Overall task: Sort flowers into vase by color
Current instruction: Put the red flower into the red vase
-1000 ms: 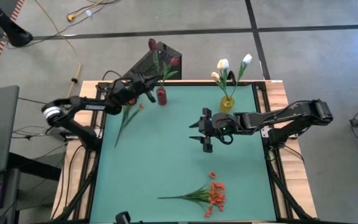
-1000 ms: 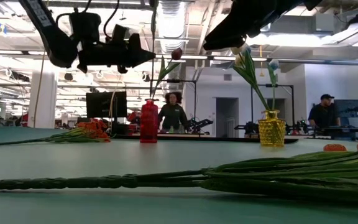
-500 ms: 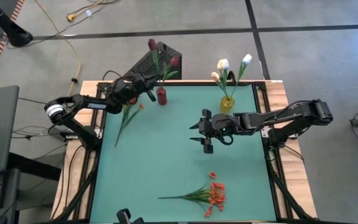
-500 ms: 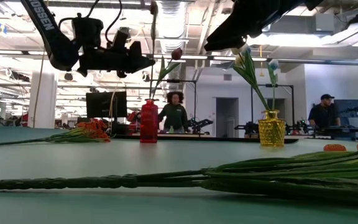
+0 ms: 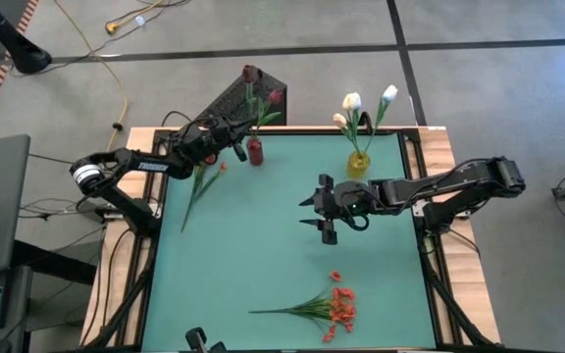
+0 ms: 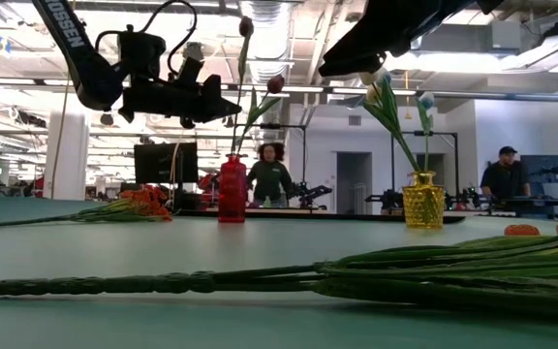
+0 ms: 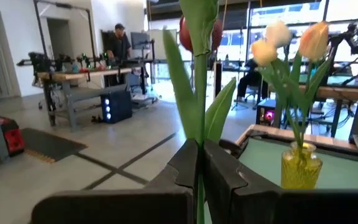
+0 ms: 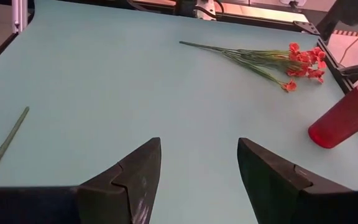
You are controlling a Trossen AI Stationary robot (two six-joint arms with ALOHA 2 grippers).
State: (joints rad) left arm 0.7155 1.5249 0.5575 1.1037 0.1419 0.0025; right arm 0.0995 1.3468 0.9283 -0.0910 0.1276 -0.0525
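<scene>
Left gripper (image 5: 235, 147): pinched on the stem of a dark red bud flower (image 5: 250, 75), just beside and above the red vase (image 5: 254, 151) at the counter's far left corner. Over the last second the bud has drifted from left of the vase line to nearly above it, and the stem now leans slightly more to the right in the low view. The wrist view shows the fingers (image 7: 185, 165) pressed together on the green stem (image 7: 199, 93).

Red vase: upright on the teal counter (image 5: 263, 235), already holding one red tulip (image 5: 276, 96). The held stem runs down into the vase mouth in the low view. Judged: the insertion is under way, and release should wait until the stem is seated.

Orange-red sprig (image 5: 204, 181): lying flat on the counter near the left arm, just beside the red vase, unsorted.

Right gripper (image 5: 324, 208): spread wide and empty, hovering mid-counter, shifted only slightly in the last second; waiting.

Yellow vase (image 5: 358, 163): upright at the far right of the counter, holding three white tulips (image 5: 351, 101). That colour looks finished.

Orange-red bunch (image 5: 332, 306): lying flat at the near edge, well apart from both grippers, unsorted.

Persons: one behind the red vase (image 6: 270, 174) and one at the right (image 6: 501, 176), both in the room beyond the counter.
</scene>
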